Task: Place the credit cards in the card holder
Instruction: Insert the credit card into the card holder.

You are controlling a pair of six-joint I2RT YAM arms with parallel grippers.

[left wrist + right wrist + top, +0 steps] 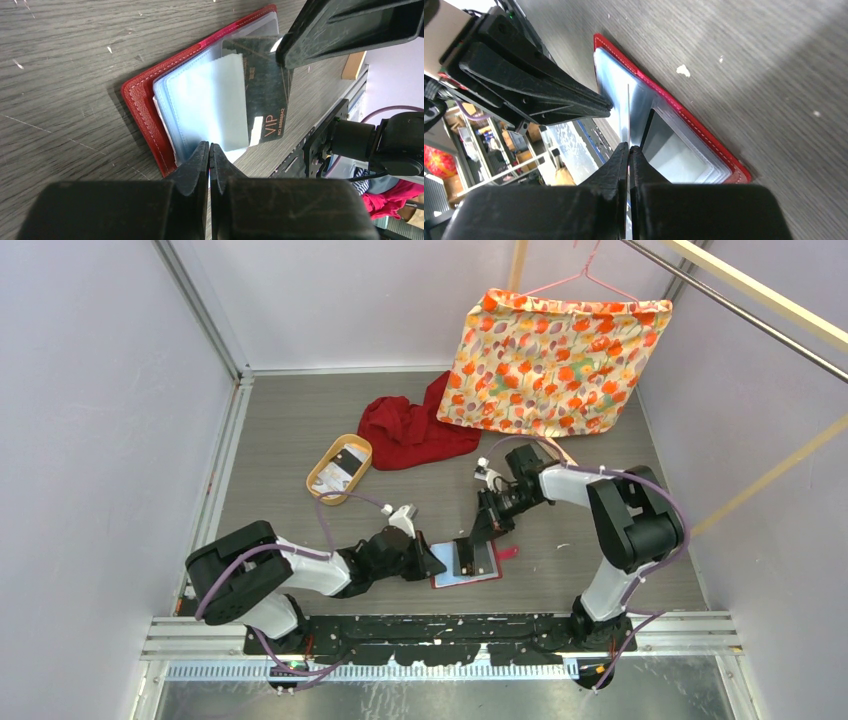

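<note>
The red card holder (pixel 486 568) lies open on the table, its clear pockets (pixel 210 100) facing up inside the red rim (pixel 137 107). My left gripper (pixel 210 146) is shut at the near edge of the clear pockets and looks pinched on a pocket leaf. My right gripper (pixel 629 146) is shut on a dark credit card (pixel 267 95) printed "VIP". The card stands edge-on (pixel 628 115) in the right wrist view, resting over the pockets of the card holder (pixel 704 137). The two grippers (pixel 440 565) (pixel 472 542) meet over the holder. More credit cards (pixel 345 462) lie in the tan tray.
The tan oval tray (pixel 322 480) sits at the back left of the holder. A crumpled red cloth (pixel 415 430) lies behind it. A floral cloth on a pink hanger (pixel 555 360) hangs at the back right. Wooden and metal rails (pixel 760 300) cross the right side.
</note>
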